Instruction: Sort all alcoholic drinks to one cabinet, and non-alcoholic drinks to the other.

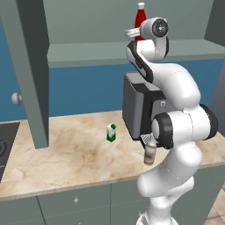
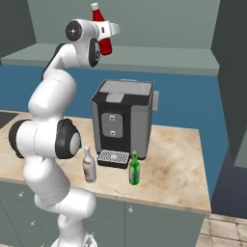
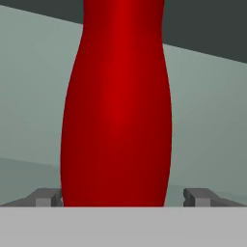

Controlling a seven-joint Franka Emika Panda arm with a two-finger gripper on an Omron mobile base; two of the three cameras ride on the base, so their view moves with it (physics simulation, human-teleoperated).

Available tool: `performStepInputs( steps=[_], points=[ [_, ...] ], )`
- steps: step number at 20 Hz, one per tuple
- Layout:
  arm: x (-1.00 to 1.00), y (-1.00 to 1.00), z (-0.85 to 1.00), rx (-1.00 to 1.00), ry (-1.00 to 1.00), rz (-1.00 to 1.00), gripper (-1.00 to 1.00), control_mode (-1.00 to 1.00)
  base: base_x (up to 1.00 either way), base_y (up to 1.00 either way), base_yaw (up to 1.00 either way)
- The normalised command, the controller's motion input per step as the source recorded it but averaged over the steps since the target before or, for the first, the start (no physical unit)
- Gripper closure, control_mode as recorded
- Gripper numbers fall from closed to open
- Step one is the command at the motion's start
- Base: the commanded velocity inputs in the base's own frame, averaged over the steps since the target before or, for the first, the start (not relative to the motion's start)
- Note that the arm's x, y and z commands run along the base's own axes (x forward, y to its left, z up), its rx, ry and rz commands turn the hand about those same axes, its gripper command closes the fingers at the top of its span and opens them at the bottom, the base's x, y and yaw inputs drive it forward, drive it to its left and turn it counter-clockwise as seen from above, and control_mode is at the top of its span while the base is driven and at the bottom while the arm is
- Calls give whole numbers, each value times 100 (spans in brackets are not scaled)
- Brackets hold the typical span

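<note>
Red bottle (image 3: 116, 106) w/ white cap is tilted at the shelf (image 2: 159, 57) of the open wall cabinet, up above the worktop (image 1: 74, 154). Tool (image 3: 123, 197) sits level w/ the bottle's lower body, fingers (image 3: 46, 197) on either side; left finger is right by the glass (can't tell if touching). So: can't tell if the tool is gripping. Small green-and-white carton (image 1: 111, 132) stands upright on the worktop, left of the grey coffee machine (image 2: 123, 120). Pale grey-beige bottle (image 2: 89, 165) stands near the worktop's front edge, just left of the machine's drip tray; slim green bottle (image 2: 134, 169) stands near it to the right. Cabinet door (image 1: 33, 74) hangs open at left, round knob (image 1: 16, 98) beside it.
</note>
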Motion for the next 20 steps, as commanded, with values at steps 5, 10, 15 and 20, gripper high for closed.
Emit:
performStepInputs(
  steps=[5,10,15,20],
  points=[
    [0,-8,0,0,0,-1,-100,-100,0,0,0],
    [4,-10,0,0,0,-1,-100,-100,0,0,0],
    [10,-6,0,0,0,0,-100,-100,0,0,0],
    [3,-1,0,0,-1,0,-100,-100,0,0,0]
  ],
)
